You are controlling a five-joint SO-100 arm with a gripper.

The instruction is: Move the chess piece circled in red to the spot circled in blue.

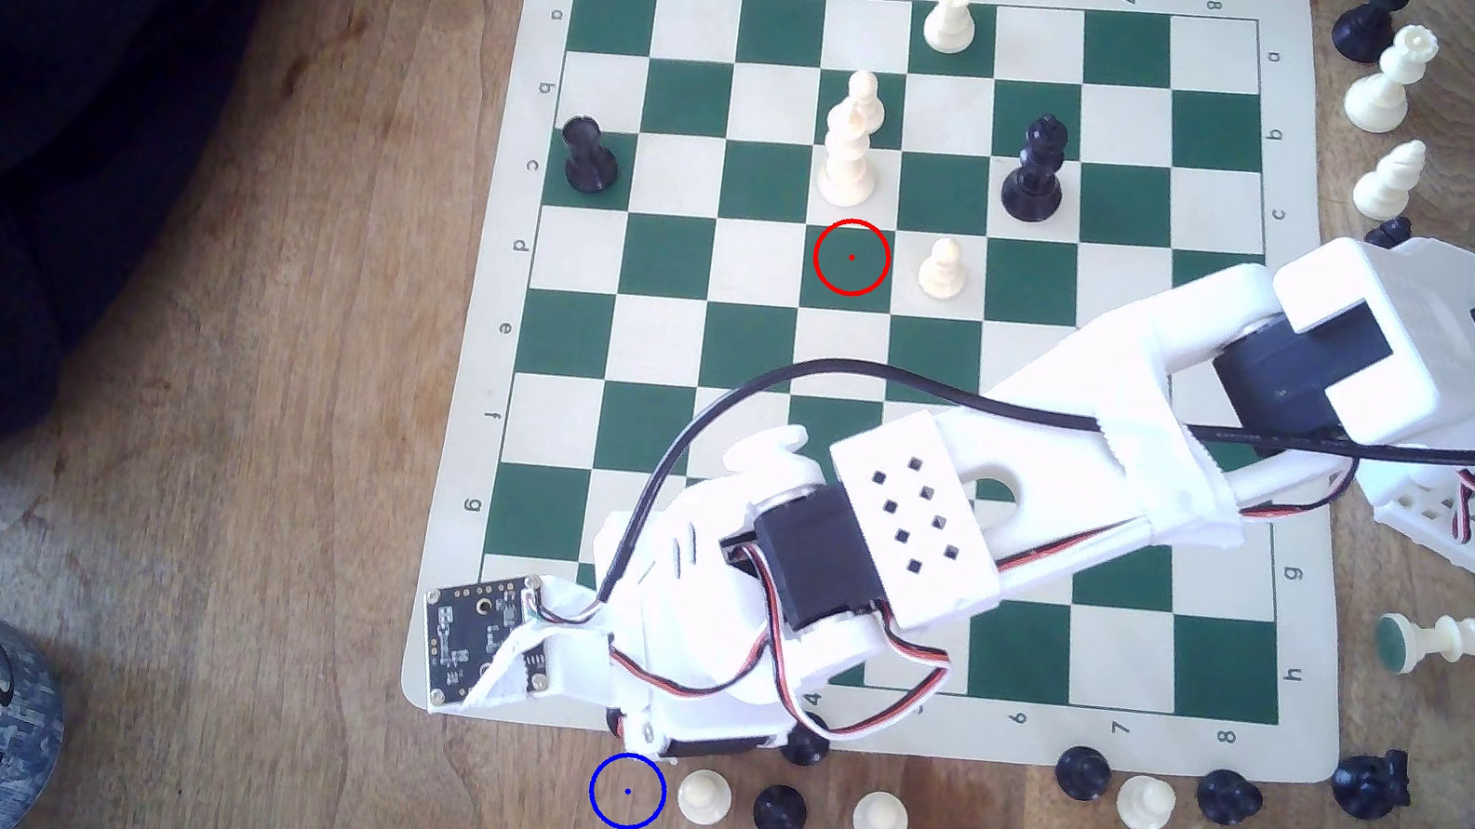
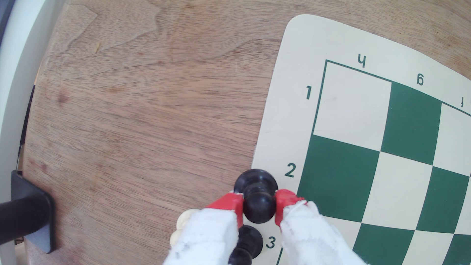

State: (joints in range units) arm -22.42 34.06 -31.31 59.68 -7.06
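Here the gripper (image 2: 258,209) has its red-tipped fingers (image 2: 229,203) pressed against both sides of the ball head of the black pawn (image 2: 257,196), so the chess piece is clamped and, as far as the wrist view lets me judge, upright, its round base showing beyond the head right at the board's cream border (image 2: 275,132) near the printed 2. In the exterior view the gripper sits low in the frame, at the bottom edge of the chessboard (image 1: 1344,41), with the pawn itself hidden under the white arm (image 1: 1053,434). The blue ring (image 1: 627,791) lies on bare wood just below the tool's tip and a little toward the exterior view's left, near but not under it. The red ring (image 1: 850,257) mid-board encloses a green square with nothing standing on it. A cream pawn (image 1: 704,797) stands just beside the blue ring on its right in that frame, so the remaining carry looks short and should bias away from that neighbour before lowering.
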